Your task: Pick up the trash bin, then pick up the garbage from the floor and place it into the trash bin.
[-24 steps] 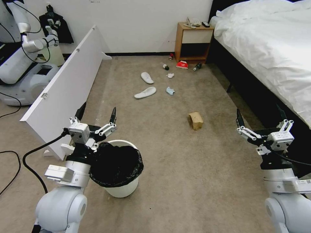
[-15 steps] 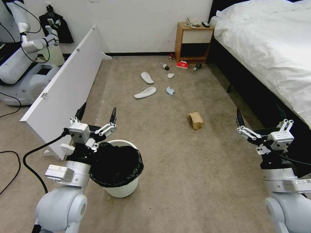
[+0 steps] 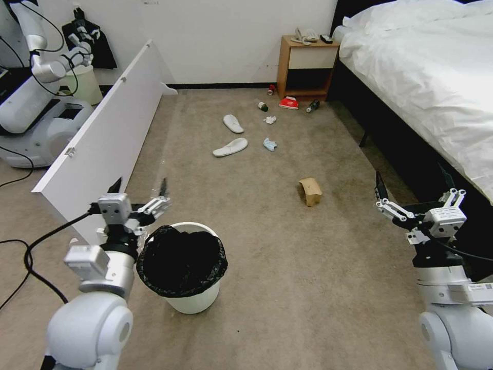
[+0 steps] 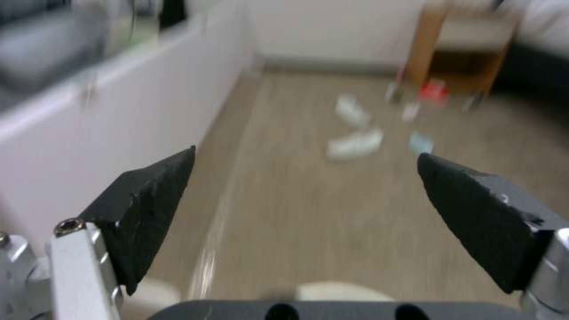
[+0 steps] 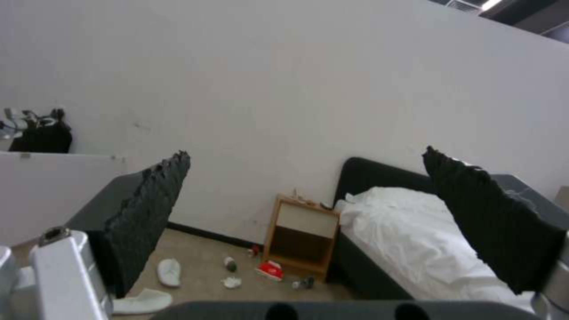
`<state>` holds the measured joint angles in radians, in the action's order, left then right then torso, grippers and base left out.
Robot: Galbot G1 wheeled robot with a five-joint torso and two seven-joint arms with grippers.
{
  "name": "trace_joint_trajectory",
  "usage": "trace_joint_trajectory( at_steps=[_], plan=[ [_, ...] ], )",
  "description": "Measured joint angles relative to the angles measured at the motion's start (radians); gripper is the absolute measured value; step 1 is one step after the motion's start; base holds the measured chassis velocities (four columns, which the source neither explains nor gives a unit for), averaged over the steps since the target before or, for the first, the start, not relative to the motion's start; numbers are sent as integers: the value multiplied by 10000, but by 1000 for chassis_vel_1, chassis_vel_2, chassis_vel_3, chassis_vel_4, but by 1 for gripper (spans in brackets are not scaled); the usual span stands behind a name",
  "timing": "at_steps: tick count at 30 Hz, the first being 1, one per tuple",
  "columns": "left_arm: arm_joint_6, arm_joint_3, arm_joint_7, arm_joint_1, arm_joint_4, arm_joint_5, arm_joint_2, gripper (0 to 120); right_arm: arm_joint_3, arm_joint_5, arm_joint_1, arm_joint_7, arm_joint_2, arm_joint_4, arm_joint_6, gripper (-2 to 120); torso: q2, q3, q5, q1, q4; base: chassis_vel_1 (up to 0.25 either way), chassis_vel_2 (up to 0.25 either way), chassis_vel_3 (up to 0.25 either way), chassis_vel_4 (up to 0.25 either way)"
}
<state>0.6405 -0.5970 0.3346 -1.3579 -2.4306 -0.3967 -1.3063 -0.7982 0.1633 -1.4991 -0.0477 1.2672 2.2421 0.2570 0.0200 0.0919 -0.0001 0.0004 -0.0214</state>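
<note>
The left gripper [image 3: 139,186], fingers spread and empty, hovers at ten o'clock of the trash bin [image 3: 192,298]; the right gripper [image 3: 412,180] hangs released at three o'clock.

The beige carpeted floor [image 3: 287,267] carries the trash bin [image 3: 192,300] at near left. A crumpled brown paper bag [image 3: 310,191] lies mid-floor. Farther off lie two white slippers [image 3: 230,148], tissues [image 3: 269,119], a red packet [image 3: 288,103] and small bottles [image 3: 313,106].
</note>
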Motion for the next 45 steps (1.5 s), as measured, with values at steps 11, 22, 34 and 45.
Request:
trace_joint_trajectory(
  at_steps=[11, 22, 34, 45],
  plan=[
    [1123, -181, 1215, 130, 324, -1358, 331, 99, -2, -10, -2, -3, 77, -36, 1, 100, -2, 0, 1, 0, -1, 0, 0, 0, 0],
    [1017, 69, 1098, 328, 1171, -1431, 448, 99, 94, -88, 51, -24, 274, -164, 26, 100, -2, 0, 0, 0, 0, 0, 0, 0, 0],
    [976, 265, 1056, 694, 2141, -1278, 377, 99, 127, -130, 106, -41, 400, -234, 87, 100, -1, 0, 0, 0, 0, 0, 0, 0, 0],
    [962, 346, 1021, 941, 2921, -1012, 243, 99, 159, -135, 188, -57, 458, -273, 90, 100, -2, 0, 1, 0, 0, 0, 0, 0, 0]
  ],
)
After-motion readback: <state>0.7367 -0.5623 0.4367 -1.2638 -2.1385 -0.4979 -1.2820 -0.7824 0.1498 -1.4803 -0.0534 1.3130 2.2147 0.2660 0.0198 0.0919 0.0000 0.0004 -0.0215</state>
